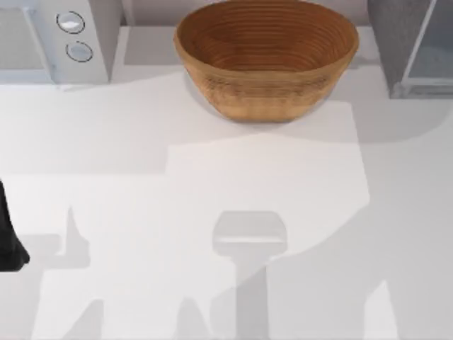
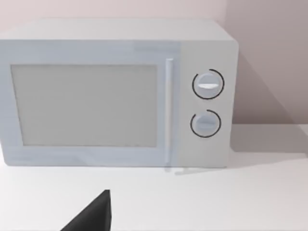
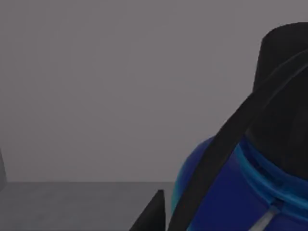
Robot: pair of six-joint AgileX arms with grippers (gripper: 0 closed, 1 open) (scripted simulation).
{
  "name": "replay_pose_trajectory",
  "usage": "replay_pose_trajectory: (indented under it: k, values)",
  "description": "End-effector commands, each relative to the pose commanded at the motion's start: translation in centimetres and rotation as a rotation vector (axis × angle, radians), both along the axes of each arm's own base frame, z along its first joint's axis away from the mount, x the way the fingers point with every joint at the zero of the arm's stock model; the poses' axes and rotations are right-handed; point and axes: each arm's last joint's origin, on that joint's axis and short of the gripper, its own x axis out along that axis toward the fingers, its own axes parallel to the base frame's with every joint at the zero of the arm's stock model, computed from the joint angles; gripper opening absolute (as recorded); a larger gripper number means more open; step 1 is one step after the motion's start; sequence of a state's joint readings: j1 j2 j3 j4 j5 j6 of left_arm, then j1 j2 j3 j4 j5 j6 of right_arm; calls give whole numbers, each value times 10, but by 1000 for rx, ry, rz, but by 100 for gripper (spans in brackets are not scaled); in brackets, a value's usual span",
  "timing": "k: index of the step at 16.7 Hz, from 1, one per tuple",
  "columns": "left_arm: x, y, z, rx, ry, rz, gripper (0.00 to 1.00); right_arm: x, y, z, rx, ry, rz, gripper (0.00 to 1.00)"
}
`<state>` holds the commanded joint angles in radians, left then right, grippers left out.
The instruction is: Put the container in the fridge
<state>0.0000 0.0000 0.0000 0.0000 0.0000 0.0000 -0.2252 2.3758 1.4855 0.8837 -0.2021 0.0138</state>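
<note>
Left arm [image 1: 10, 241] black, glossy; jaws seemingly black.

Brown ribbed bowl [image 1: 266, 57] mid-back on table [image 1: 212, 184]; dialled box [image 2: 118, 94] back-left.

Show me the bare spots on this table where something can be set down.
Free: the broad white tabletop in front of the big brown ribbed wooden bowl, across to the top view's right edge. Crowded: the back row, where the light grey two-dial box, the bowl and the dark grey fridge stand. The left arm sits at the left edge.
</note>
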Motion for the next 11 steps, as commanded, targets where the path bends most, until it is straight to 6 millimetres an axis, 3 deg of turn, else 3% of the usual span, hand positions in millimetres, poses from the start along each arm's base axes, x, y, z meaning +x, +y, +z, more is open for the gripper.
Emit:
replay_pose_trajectory:
  k: [5,11]
  values:
    - [0,0,0,0,0,0,100,0,0,0,0,0,0,98]
    - [0,0,0,0,0,0,100,0,0,0,0,0,0,100]
